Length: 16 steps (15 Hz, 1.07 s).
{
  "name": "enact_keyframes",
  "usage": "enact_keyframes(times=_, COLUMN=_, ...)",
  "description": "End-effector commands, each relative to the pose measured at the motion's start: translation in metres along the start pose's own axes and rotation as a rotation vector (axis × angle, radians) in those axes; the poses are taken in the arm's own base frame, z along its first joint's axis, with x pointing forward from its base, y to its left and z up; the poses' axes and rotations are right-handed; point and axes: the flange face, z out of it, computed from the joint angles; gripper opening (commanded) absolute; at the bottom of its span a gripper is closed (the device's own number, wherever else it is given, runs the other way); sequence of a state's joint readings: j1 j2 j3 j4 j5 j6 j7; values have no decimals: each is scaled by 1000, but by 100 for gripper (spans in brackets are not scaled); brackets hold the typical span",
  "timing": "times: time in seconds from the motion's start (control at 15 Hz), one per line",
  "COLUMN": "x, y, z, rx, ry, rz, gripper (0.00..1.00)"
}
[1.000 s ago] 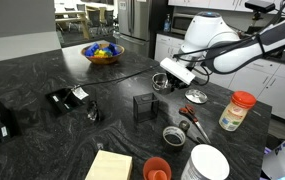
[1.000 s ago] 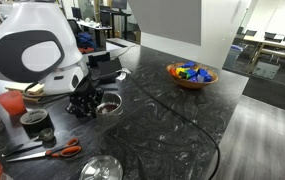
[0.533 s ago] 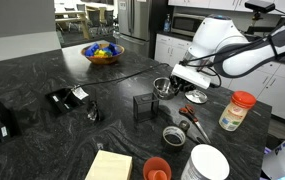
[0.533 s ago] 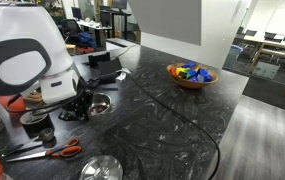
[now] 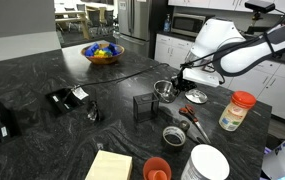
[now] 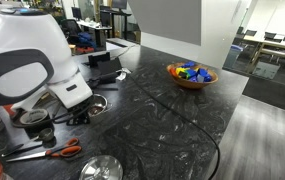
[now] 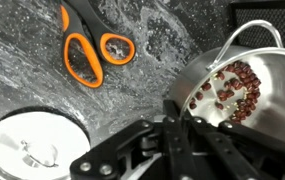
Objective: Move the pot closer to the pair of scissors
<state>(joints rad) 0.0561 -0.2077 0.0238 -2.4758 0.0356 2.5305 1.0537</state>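
Pot: located on or just above the dark stone counter; the pictures do not show whether its base touches. In an exterior view it stands just beside the black square holder. The scissors lie near but apart from it, across a strip of bare counter in the wrist view. Small dark red pieces cover the bottom of the pot.

Gripper: jaws almost closed, pinching the pot's wall at the near rim. As far as the wrist view shows, one finger is inside and one outside. Nothing else is held.

Hazards (judgement):
- The grip takes one side of the rim only. A quick lift or swing may let the pot pivot or slip in the jaws and spill its contents.
- If slid, the base may catch on the counter and tip.
- Overshoot would drive the pot into the orange scissor handles or the white round lid beside them.

Orientation: the pot is round and has no long axis in plan. Its own axis stands roughly upright, mouth upward. It looks leaned in the wrist view, but camera angle may account for that. A thin wire loop shows at the far rim, away from the gripper.
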Motion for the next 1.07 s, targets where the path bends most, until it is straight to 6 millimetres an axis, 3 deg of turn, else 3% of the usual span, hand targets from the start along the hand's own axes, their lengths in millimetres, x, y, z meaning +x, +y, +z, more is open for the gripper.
enact_keyframes(times=0.0, x=4, y=11, z=4, rx=22, ry=-8, rz=-70, gripper=1)
enact_keyframes(times=0.47, x=-8, y=25, z=36, rx=-33, ry=-62, rz=-135, gripper=1)
enact_keyframes(times=0.8, x=-9, y=12, z=34, rx=7, ry=-14, rz=-135, gripper=2)
enact_keyframes(times=0.87, x=-10, y=10, z=33, rx=12, ry=-8, rz=-144, gripper=29)
enact_keyframes(times=1.0, x=-10, y=9, z=31, rx=14, ry=-12, rz=-144, gripper=37)
